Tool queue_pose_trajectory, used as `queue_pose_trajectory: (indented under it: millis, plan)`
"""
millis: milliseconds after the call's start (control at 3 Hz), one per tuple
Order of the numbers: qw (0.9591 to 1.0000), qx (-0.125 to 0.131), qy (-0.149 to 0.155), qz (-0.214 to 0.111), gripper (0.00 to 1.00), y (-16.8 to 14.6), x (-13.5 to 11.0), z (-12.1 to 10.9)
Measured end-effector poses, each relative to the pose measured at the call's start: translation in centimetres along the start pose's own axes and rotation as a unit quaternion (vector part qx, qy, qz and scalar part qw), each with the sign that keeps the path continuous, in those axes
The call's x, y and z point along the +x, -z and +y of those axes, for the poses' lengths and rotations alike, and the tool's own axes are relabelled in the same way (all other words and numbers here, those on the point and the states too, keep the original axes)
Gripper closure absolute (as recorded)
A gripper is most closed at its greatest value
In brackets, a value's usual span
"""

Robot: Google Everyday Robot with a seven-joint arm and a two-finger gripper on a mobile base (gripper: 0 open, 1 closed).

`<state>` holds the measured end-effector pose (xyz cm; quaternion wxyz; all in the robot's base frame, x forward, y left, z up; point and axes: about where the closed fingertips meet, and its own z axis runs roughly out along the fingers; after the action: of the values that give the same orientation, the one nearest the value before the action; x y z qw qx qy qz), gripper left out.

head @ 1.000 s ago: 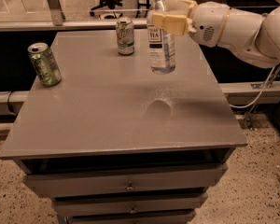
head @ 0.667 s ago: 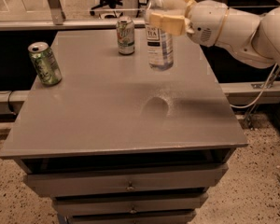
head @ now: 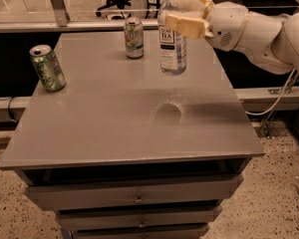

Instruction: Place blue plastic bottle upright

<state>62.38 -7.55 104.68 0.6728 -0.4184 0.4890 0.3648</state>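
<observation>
The gripper [head: 170,10] is over the far right part of the grey table [head: 104,133], reaching in from the right on a white arm [head: 249,31]. Its 2 tan fingers [head: 185,25] are clamped on the upper body of the blue plastic bottle [head: 172,46], 1 finger across the side facing the camera at shoulder height and the other behind it, near the neck.

The bottle stands vertical in that grip: its long axis runs straight up and down, white cap at the top, rounded base pointing down at the tabletop. Its white label with the dark text panel faces the camera. The base is over the tabletop between the far edge and the middle, closer to the right edge than the left. A round dark shadow [head: 168,114] lies on the surface apart from the base, toward the front edge, so the bottle appears to hang well clear of the table rather than rest on it.

The white-and-green soda can [head: 134,38] stands upright near the far edge, just left of the bottle and not touching it. The green soda can [head: 48,67] sits by the left edge, well apart from both, leaning slightly. 3 drawer fronts [head: 134,195] show below the front edge.
</observation>
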Motion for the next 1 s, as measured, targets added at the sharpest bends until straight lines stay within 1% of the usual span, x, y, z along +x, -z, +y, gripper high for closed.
queue_pose_trajectory:
  millis: [333,667,1000]
  plan:
    - [0.9969,-0.058,0.044,-0.028,1.0,2.4,0.3,1.2]
    - [0.9916,-0.106,0.067,-0.031,1.0,5.1,1.2,3.0]
    - [0.9877,-0.129,0.068,-0.057,1.0,8.0,2.4,4.7]
